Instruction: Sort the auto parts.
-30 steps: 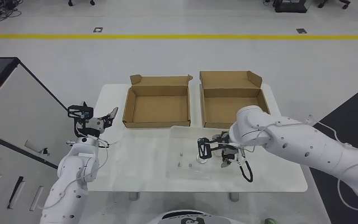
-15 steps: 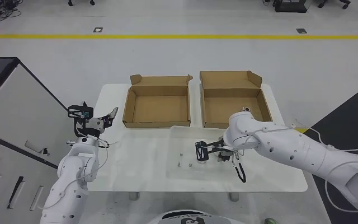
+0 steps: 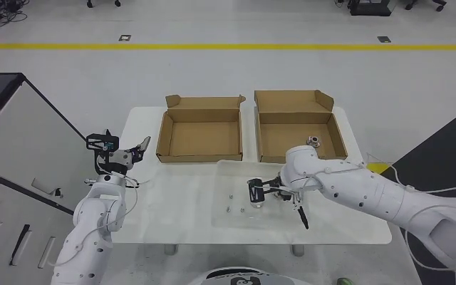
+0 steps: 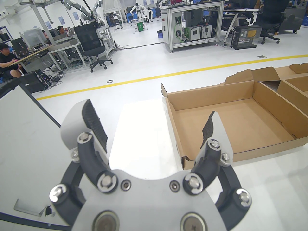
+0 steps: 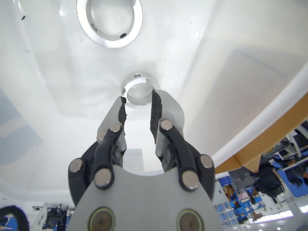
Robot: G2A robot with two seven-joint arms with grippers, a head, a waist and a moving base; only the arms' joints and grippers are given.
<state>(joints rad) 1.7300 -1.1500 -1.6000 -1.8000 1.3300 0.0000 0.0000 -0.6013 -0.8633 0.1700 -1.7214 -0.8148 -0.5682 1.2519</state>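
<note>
One second on, the right gripper [image 5: 138,104] has come down over the tray [image 3: 228,178] so its part-open jaws now straddle the small ring [image 5: 140,91], apparently not yet pinching it, with the big ring [image 5: 83,13] beyond the tips, so a pickup looks near, while the left gripper [image 4: 150,125] idles open, empty.

At the table's [image 3: 178,221] far edge, left cardboard box [image 3: 199,135] beside right cardboard box [image 3: 296,135], a metal part [image 3: 311,140] inside the latter. Before them, a tray [image 3: 226,169] holding a small ring [image 5: 139,80] between the jaws of the right gripper [image 5: 138,99], larger ring [image 5: 109,13] just beyond. Left gripper [image 3: 141,147] over the table's left edge.
</note>
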